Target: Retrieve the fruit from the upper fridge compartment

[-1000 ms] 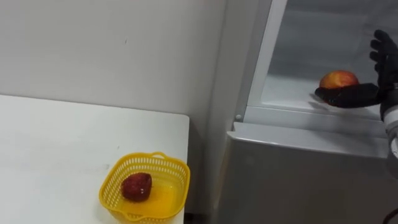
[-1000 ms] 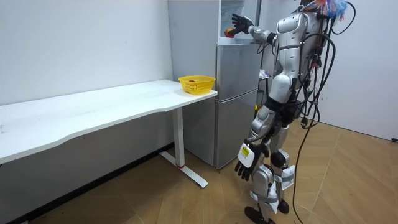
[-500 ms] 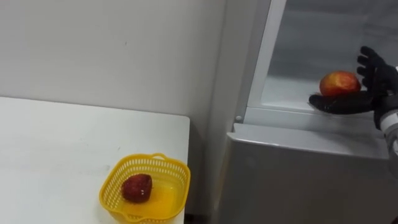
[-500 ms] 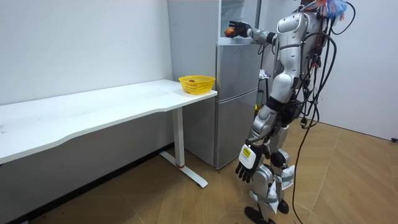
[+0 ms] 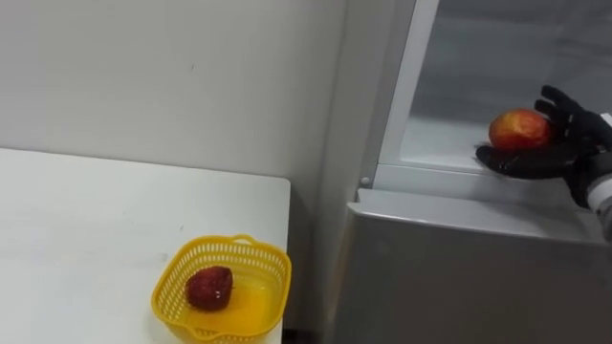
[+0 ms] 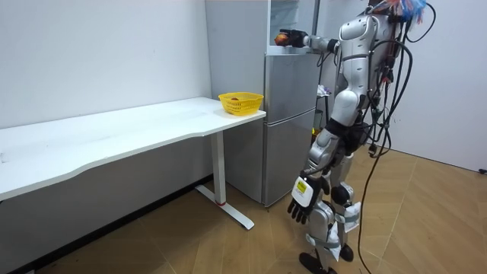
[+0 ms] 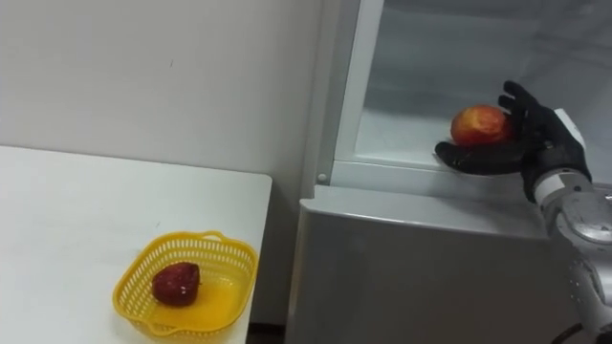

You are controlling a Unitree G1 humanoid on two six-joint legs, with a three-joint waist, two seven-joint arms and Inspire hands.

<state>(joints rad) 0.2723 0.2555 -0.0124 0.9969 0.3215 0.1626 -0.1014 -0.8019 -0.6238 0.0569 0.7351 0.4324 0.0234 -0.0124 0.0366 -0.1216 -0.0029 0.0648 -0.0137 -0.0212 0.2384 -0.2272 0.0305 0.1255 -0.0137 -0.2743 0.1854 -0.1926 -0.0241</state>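
a humanoid robot stands at a fridge (image 6: 293, 114), right arm stretched into the open upper compartment. its right hand (image 5: 572, 143) is closing around a red-yellow apple (image 5: 518, 128) still on the shelf (image 5: 435, 143), fingers curled behind it, thumb beneath. the left hand (image 6: 299, 205) hangs relaxed by its leg. best to firm the grip, then draw the apple straight out, clear of the door frame. far left, a yellow basket (image 5: 182, 266) holding a red fruit (image 5: 209, 288) sits on the white worktop (image 5: 86, 220).
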